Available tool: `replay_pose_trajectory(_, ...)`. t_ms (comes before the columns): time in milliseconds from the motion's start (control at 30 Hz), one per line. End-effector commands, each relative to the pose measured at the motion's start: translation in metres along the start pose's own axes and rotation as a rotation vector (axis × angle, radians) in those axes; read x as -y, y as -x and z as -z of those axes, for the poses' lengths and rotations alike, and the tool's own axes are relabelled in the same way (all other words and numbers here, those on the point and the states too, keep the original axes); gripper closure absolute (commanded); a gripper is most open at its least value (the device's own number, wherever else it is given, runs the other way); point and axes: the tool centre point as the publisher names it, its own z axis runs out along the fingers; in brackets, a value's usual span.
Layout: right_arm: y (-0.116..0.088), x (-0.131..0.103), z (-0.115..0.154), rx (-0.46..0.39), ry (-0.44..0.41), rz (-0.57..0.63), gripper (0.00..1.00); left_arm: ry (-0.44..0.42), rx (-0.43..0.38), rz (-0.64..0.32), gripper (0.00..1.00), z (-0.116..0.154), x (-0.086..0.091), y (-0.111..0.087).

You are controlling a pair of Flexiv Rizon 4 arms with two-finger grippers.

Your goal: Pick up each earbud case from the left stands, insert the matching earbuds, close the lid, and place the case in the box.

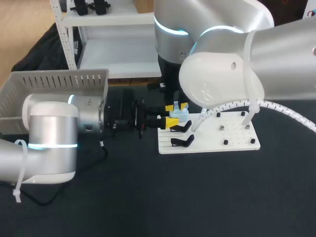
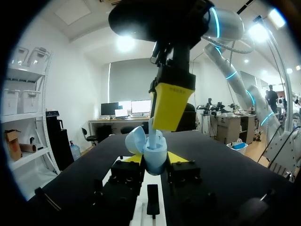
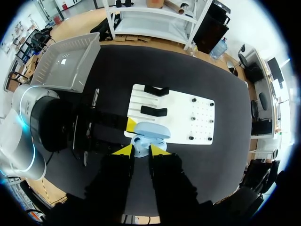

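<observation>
A light blue earbud case (image 1: 180, 117) with its lid open is held off the table, above the left end of the white stand board (image 1: 237, 139). My left gripper (image 1: 170, 123) comes in level from the left and is shut on the case body (image 2: 154, 157). From above, my right gripper (image 1: 177, 106) is shut on a light blue earbud (image 2: 153, 139) whose lower end sits in the case. In the right wrist view the right gripper (image 3: 141, 149) has the earbud between its yellow tips, and the open lid (image 3: 149, 129) lies just ahead of them.
Two black stands (image 1: 181, 142) (image 3: 154, 111) sit on the board's left part, with small pegs (image 1: 225, 142) on its right part. A grey slatted box (image 1: 29, 98) (image 3: 66, 61) stands at the far left, behind my left arm. A cable lies on the black tabletop under my left arm.
</observation>
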Motion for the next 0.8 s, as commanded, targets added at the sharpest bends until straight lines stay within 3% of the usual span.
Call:
replay_pose_trajectory(33, 0.0012, -0.0014, -0.0013, 0.002, -0.003, -0.001, 1.0, 0.006, 0.002, -0.001, 1.0, 0.0001, 0.0016, -0.0004)
replay_pose_trajectory(800, 0.0048, -0.0045, -0.0099, -0.023, -0.01, 0.01, 1.0, 0.006, 0.002, -0.001, 1.0, 0.0001, 0.0016, -0.0004)
